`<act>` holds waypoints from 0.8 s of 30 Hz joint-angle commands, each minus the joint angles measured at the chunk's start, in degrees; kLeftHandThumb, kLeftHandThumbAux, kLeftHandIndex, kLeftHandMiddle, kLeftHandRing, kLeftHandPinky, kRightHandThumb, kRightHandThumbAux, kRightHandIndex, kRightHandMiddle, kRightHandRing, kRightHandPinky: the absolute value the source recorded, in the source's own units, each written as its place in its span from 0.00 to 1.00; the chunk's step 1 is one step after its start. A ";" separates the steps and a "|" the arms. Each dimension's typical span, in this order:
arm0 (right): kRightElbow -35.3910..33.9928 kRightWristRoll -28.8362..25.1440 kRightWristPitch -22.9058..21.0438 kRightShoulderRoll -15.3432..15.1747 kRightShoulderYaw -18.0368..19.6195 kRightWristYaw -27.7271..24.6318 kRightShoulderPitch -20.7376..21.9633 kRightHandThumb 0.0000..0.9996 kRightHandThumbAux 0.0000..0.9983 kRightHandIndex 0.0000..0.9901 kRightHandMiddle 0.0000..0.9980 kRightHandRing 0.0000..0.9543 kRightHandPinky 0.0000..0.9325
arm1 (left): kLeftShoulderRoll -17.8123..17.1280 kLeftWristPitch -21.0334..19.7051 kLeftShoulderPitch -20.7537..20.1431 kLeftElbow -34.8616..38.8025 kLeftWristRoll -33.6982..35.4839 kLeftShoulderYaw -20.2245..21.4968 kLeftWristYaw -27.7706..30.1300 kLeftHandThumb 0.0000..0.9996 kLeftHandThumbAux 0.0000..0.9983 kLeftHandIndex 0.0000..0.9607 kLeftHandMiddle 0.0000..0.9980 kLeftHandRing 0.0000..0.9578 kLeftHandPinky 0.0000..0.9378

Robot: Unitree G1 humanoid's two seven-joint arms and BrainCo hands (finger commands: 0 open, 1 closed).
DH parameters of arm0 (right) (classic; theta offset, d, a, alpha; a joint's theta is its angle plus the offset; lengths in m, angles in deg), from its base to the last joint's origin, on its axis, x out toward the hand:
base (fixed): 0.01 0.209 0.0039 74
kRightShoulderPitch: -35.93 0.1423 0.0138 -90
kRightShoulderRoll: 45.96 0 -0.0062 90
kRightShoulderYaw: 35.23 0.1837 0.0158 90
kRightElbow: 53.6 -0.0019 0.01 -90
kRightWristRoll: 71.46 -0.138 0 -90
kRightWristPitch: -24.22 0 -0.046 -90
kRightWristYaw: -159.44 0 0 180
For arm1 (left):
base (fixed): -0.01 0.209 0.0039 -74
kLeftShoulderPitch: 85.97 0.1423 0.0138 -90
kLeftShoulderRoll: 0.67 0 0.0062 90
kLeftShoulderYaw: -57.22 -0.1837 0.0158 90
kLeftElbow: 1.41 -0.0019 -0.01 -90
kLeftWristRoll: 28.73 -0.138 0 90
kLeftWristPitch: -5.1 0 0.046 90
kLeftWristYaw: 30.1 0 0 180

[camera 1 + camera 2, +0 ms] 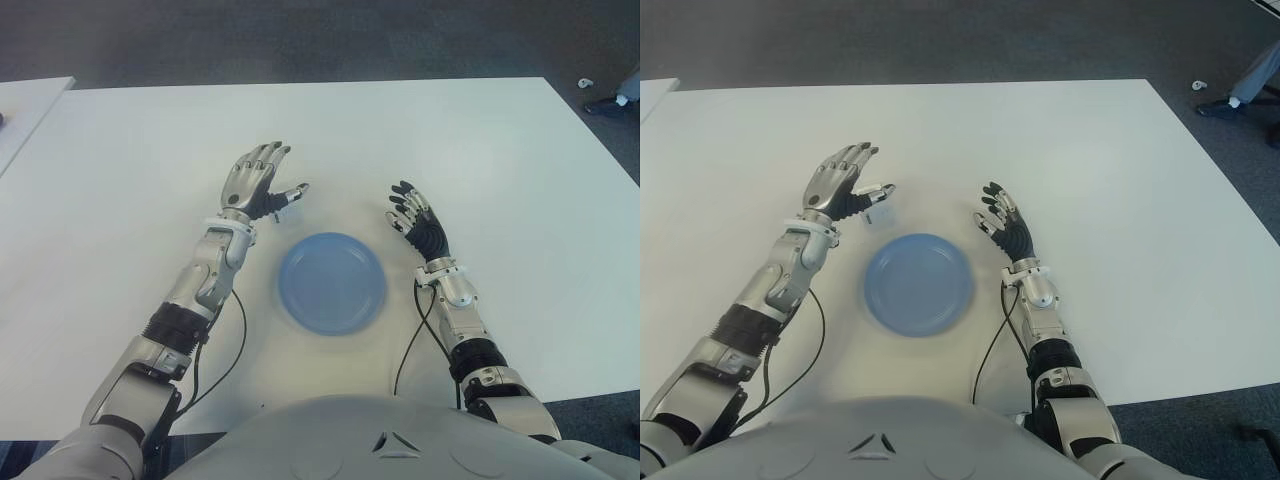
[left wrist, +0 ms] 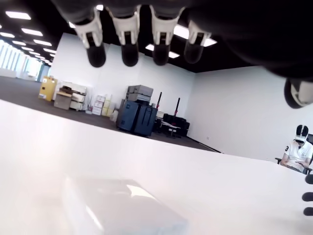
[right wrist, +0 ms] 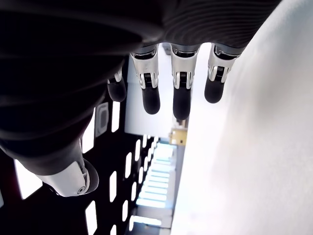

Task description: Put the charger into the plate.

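A small white charger (image 1: 879,213) lies on the white table (image 1: 480,170), just beyond the far left edge of the blue plate (image 1: 332,283). The left wrist view shows the charger (image 2: 117,208) as a pale block below the palm. My left hand (image 1: 280,172) hovers over it, open, with fingers spread and the thumb out toward the plate; nothing is in it. My right hand (image 1: 405,205) shows to the right of the plate, open and holding nothing. The plate has nothing in it.
A second white table (image 1: 20,110) adjoins the far left. Dark carpet lies beyond the far edge, with a person's feet (image 1: 615,95) at the far right. Black cables (image 1: 235,350) hang from both forearms near the front edge.
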 commanded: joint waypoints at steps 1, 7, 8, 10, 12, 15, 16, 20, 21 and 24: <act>3.25 0.29 -0.97 1.25 -0.31 -0.11 -5.43 0.09 0.67 0.02 0.15 0.15 0.14 | 0.30 -0.51 0.91 -0.01 0.67 -0.07 1.77 0.19 0.20 0.00 0.00 0.00 0.00; 2.70 0.86 -1.44 1.11 -0.55 0.36 -5.63 0.08 0.66 0.02 0.15 0.17 0.16 | 0.22 -1.07 0.81 -0.36 1.10 -0.06 3.46 0.20 0.19 0.00 0.00 0.00 0.00; 2.61 0.98 -1.58 1.10 -0.59 0.48 -5.66 0.07 0.66 0.02 0.16 0.17 0.16 | 0.18 -1.28 0.76 -0.43 1.04 -0.10 3.77 0.21 0.18 0.00 0.00 0.00 0.00; 2.46 1.29 -1.90 1.04 -0.69 0.80 -5.69 0.07 0.66 0.02 0.16 0.17 0.16 | 0.10 -1.60 0.59 -0.80 0.91 -0.22 4.30 0.22 0.17 0.00 0.00 0.00 0.00; 2.34 1.43 -2.07 1.00 -0.76 0.94 -5.73 0.06 0.66 0.02 0.16 0.17 0.15 | 0.09 -1.68 0.52 -0.97 0.92 -0.22 4.50 0.23 0.16 0.00 0.00 0.00 0.00; 2.17 1.47 -2.15 1.01 -0.85 1.01 -5.73 0.06 0.66 0.02 0.16 0.17 0.14 | 0.22 -1.25 0.54 -1.31 1.52 0.04 4.40 0.24 0.16 0.00 0.00 0.00 0.00; 2.13 1.47 -2.16 1.02 -0.88 1.03 -5.73 0.06 0.66 0.01 0.16 0.17 0.13 | 0.25 -1.12 0.54 -1.40 1.68 0.10 4.35 0.24 0.15 0.00 0.00 0.00 0.00; 2.09 1.56 -2.02 0.96 -0.93 1.16 -5.79 0.05 0.67 0.01 0.16 0.17 0.14 | 0.65 -0.85 0.64 -1.68 3.32 0.64 4.70 0.24 0.15 0.00 0.00 0.00 0.00; 2.11 1.59 -2.03 0.94 -0.95 1.20 -5.76 0.05 0.67 0.01 0.16 0.18 0.15 | 0.74 -0.88 0.68 -1.69 3.69 0.75 4.79 0.24 0.15 0.00 0.00 0.00 0.00; 2.02 1.71 -1.87 0.92 -1.03 1.30 -5.83 0.06 0.67 0.01 0.17 0.18 0.15 | 0.80 -0.74 0.81 -1.68 4.70 1.04 4.98 0.25 0.16 0.00 0.00 0.00 0.00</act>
